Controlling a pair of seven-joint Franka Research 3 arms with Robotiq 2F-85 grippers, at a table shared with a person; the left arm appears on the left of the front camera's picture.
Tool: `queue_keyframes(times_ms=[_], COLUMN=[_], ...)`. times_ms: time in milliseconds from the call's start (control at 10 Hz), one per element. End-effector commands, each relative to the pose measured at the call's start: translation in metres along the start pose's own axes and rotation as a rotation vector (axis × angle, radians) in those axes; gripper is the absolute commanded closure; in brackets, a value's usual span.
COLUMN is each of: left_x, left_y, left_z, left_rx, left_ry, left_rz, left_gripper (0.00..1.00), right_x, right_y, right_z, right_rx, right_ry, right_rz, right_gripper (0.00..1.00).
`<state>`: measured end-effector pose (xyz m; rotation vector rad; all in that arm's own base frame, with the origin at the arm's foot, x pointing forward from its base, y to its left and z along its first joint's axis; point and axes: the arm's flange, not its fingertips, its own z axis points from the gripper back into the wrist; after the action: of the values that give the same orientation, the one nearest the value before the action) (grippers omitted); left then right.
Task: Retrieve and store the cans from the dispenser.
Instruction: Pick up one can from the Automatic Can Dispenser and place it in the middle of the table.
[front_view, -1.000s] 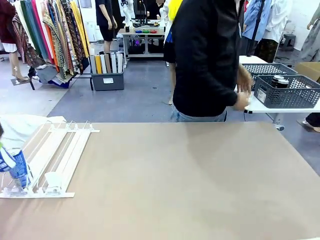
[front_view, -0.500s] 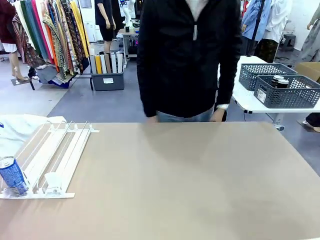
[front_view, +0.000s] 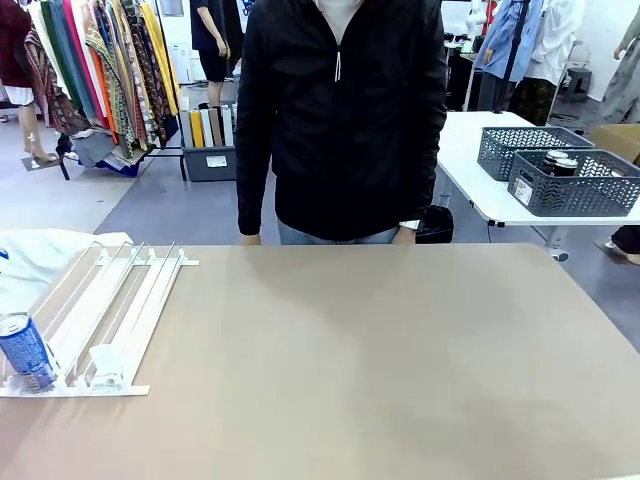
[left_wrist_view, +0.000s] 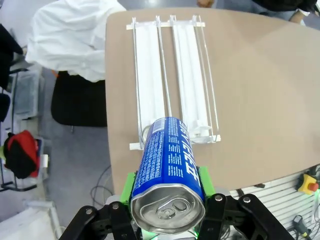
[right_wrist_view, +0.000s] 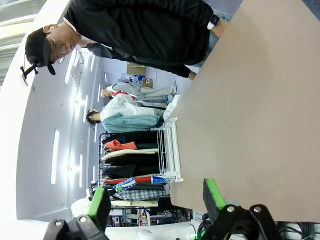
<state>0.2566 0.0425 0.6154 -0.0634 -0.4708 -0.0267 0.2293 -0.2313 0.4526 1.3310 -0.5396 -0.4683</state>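
Left gripper (left_wrist_view: 167, 182) is clamped tight here: both green pads (left_wrist_view: 206, 182) press the sides of the held can (left_wrist_view: 167, 155), a blue one with white lettering, gripped just below its silver top. The wrist rides high and points down, fingers aimed at the table (left_wrist_view: 260, 100), so the can hangs lengthwise along them, top toward the wrist, base toward the dispenser (left_wrist_view: 187, 75). In that wrist view the base lines up over the low end of the rack's lane nearest the table's side edge; how far above the rails it hangs is hard to judge from this end-on angle. Over to the front view, and there is the standing can (front_view: 25, 352), blue as well, upright at the low end of the leftmost lane, right at the picture's left border, with a white cloth (front_view: 45, 255) heaped just beyond the rack. Right gripper (right_wrist_view: 156, 192) sits well above the table at the robot's side, wrist rolled so the tabletop stands on edge in its view, and its jaws are spread wide apart, green pads well clear of each other. The person (front_view: 340, 120) in the black jacket stands square at the far edge, facing the robot, arms hanging at the sides, well away from both cans.
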Motion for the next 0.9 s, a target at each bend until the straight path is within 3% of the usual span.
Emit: queue_keyframes(times_ms=[0, 200, 400, 600, 800], left_x=[0.000, 0.018, 0.054, 0.086, 0.082], left_y=[0.000, -0.062, -0.176, -0.291, -0.382], left_z=[0.000, -0.002, -0.034, -0.094, -0.151], left_rx=[-0.001, -0.024, -0.073, -0.108, -0.224], left_ry=[0.000, -0.095, -0.153, -0.081, -0.012], left_rz=[0.001, 0.068, -0.144, -0.376, -0.471], left_gripper=[1.00, 1.00, 1.00, 1.00, 1.00], right_x=[-0.003, -0.003, -0.003, -0.003, -0.003], right_y=[0.000, 0.000, 0.000, 0.000, 0.000], right_z=[0.003, 0.003, 0.003, 0.003, 0.003], right_rx=[-0.008, -0.008, -0.008, -0.008, -0.008], right_ry=[0.014, 0.014, 0.014, 0.014, 0.014], right_rz=[0.012, 0.012, 0.012, 0.012, 0.012], right_gripper=[0.00, 0.00, 0.00, 0.00, 0.00])
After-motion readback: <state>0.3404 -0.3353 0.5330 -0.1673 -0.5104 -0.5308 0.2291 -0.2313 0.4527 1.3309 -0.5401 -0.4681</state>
